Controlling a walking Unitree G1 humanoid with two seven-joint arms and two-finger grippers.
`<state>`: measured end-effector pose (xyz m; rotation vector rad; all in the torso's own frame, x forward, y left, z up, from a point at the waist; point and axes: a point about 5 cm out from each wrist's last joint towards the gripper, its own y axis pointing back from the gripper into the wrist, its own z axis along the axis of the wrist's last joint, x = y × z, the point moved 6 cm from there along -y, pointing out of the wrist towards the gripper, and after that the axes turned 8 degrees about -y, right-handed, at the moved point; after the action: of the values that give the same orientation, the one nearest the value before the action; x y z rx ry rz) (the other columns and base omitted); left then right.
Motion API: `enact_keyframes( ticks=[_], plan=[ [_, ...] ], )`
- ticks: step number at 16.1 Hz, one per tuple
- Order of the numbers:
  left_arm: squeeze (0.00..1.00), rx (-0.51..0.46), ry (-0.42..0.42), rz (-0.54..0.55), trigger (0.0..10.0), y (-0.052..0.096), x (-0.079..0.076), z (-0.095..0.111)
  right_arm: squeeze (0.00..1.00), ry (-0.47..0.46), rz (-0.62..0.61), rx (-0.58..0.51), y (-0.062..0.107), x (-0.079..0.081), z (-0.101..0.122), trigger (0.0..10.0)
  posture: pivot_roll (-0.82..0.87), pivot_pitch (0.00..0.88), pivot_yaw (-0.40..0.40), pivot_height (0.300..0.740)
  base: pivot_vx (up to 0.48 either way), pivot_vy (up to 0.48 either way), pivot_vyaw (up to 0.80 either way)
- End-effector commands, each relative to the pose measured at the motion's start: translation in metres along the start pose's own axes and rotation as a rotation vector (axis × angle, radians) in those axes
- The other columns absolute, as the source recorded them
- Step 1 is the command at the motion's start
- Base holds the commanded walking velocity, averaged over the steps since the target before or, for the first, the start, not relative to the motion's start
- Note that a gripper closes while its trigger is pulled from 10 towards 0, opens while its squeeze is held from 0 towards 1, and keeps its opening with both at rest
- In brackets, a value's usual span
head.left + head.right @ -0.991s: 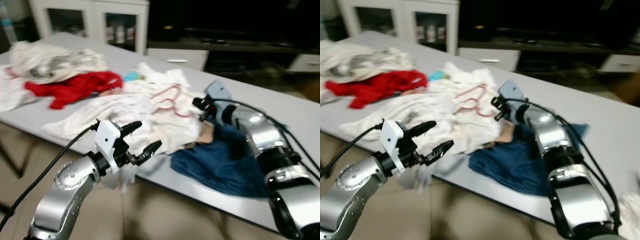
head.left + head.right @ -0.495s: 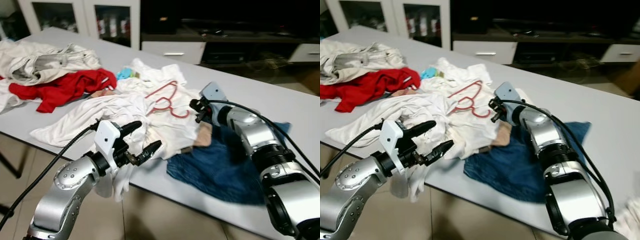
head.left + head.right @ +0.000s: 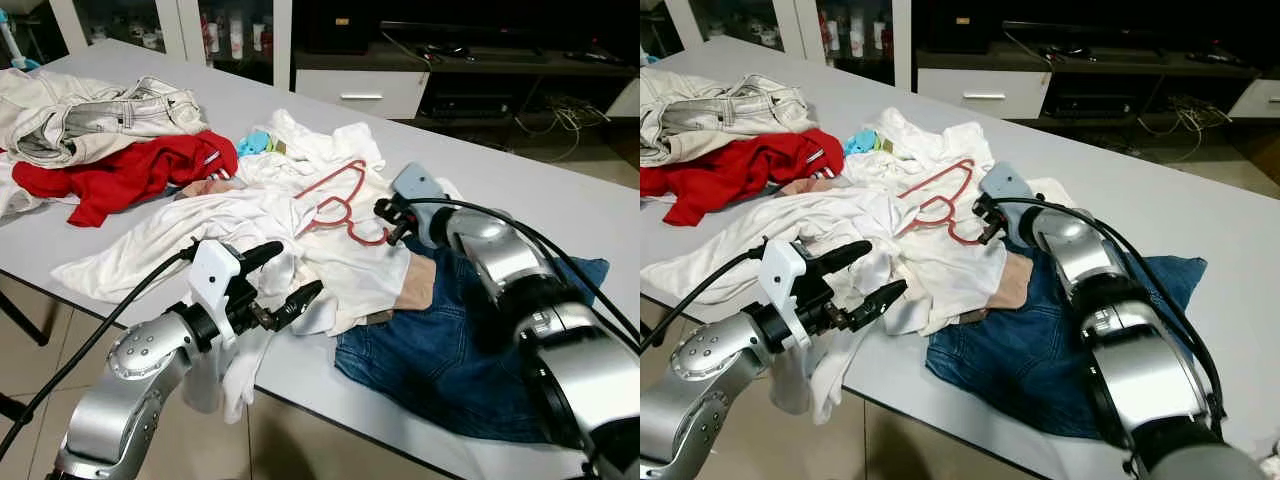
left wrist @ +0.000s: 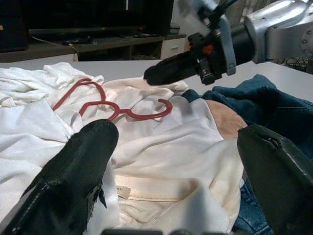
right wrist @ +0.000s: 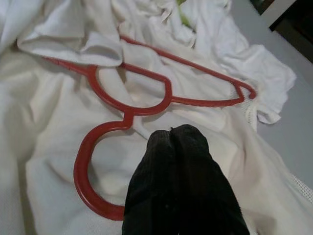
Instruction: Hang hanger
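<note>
A red hanger [image 3: 338, 192] lies flat on a heap of white clothes [image 3: 250, 225] in the middle of the grey table [image 3: 560, 200]. Its hook [image 5: 90, 161] curls toward my right gripper [image 3: 384, 214]. That gripper is shut with nothing in it, and its tips [image 5: 173, 134] hang just above the cloth beside the hook. My left gripper [image 3: 288, 272] is open at the table's near edge, over the draped white cloth and well short of the hanger [image 4: 110, 105]. The left wrist view looks past its fingers [image 4: 83, 166] to the right gripper [image 4: 164, 73] beyond the hanger.
Blue jeans [image 3: 450, 340] lie under my right forearm. A red garment [image 3: 120, 175] and pale trousers [image 3: 90, 115] sit at the table's left end. White cloth hangs over the near table edge [image 3: 230, 370]. A low white cabinet [image 3: 355, 90] stands behind the table.
The camera has shifted and the picture has sharpened. My right gripper stays shut by the hanger's hook, perhaps slightly nearer. The left gripper stays open in the same place.
</note>
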<state>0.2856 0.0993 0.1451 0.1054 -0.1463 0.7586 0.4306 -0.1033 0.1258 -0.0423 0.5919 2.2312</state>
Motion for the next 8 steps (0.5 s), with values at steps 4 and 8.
enact_keyframes(
  ticks=[4, 8],
  plan=[
    [0.0, 0.0, 0.008, -0.005, 10.0, 0.001, -0.006, 0.002, 0.0, 0.051, 0.087, 0.059, -0.013, 0.022, -0.001, 10.0, 0.15, 0.0, -0.101, 0.74, 0.063, 0.0, 0.0],
    [0.0, 0.007, 0.017, -0.001, 10.0, 0.005, -0.01, 0.0, 0.0, 0.1, 0.155, 0.171, -0.018, 0.042, -0.027, 10.0, 0.15, 0.0, -0.11, 0.74, 0.0, 0.0, 0.0]
  ],
)
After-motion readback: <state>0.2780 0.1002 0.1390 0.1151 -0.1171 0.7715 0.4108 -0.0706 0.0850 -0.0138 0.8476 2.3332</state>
